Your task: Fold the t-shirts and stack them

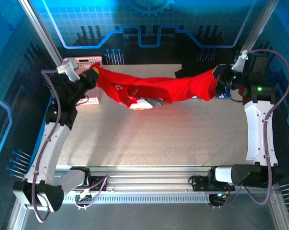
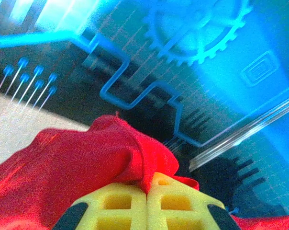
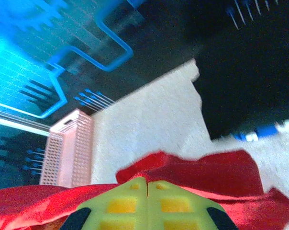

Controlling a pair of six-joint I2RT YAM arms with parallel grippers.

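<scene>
I am holding the red t-shirt (image 1: 154, 88) stretched out between my two pincers, over the far part of the table (image 1: 159, 143). My left pincer (image 1: 93, 73) is squeezing one end, by the pink basket (image 1: 82, 62). My right pincer (image 1: 216, 76) is squeezing the other end, near a black shirt (image 1: 192, 71). The middle is sagging down.

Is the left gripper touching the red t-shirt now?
Touching. The left wrist view shows the left gripper shut, with a fold of the red t-shirt pinched in it.
</scene>
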